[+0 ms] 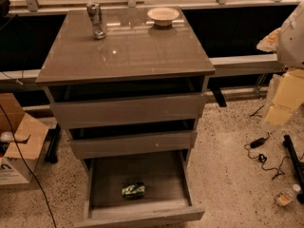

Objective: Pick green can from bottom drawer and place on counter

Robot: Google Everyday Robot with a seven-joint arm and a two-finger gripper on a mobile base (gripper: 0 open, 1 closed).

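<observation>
The green can [133, 190] lies on its side on the floor of the open bottom drawer [142, 215], near the front and slightly left of centre. The two narrower drawers above it are pulled out a little. The counter [126, 51] is the glossy grey-brown top of the cabinet, with a silvery can or bottle and a cream bowl [163, 15] at its far edge. My gripper [278, 109] hangs at the right edge of the view, at about the height of the top drawer. It is well to the right of the cabinet and far from the can.
A cardboard box [19, 146] stands on the floor to the left, with a black cable running past it. To the right, a charger and cables [259, 148] and a small bottle [285, 197] lie on the speckled floor. A low ledge and dark window run behind.
</observation>
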